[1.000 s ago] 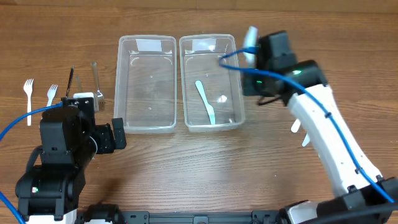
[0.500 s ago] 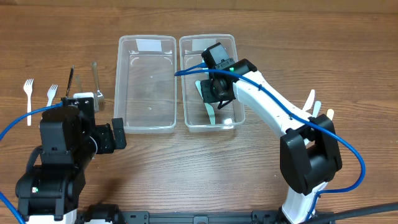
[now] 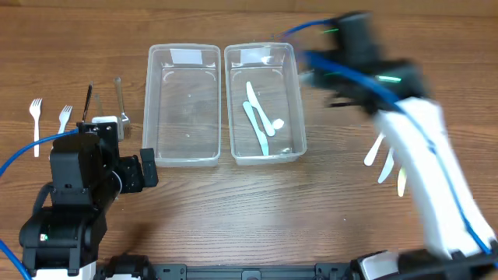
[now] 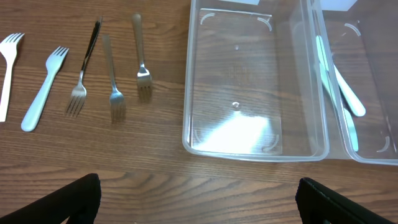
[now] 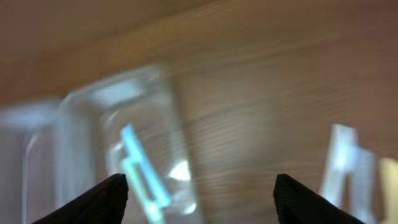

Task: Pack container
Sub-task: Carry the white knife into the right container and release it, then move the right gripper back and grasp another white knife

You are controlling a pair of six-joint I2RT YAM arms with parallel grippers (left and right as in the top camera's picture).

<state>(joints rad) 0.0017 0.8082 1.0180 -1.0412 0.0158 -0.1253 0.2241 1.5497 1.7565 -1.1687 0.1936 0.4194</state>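
My left gripper (image 4: 199, 196) hangs wide open and empty at about seven o'clock from the left container (image 3: 184, 109), which holds nothing. At nine o'clock from that tub lie the forks I have yet to pack: two white plastic forks (image 4: 42, 90) and three metal forks (image 4: 112, 81), all flat on the table and apart from each other. I judge the plastic ones light, a little bendy and slick. The metal ones look stiff, heavier and just as smooth. I'd pinch each across the handle near mid-length so it doesn't tip.

The right container (image 3: 284, 85) holds what I count as two pale pieces of cutlery (image 3: 257, 130), overlapping. My right gripper (image 5: 199, 186) is badly blurred, but its fingers stand apart with nothing between them. At four o'clock from that tub I count three more loose plastic pieces (image 3: 375, 149), partly hidden by the arm.
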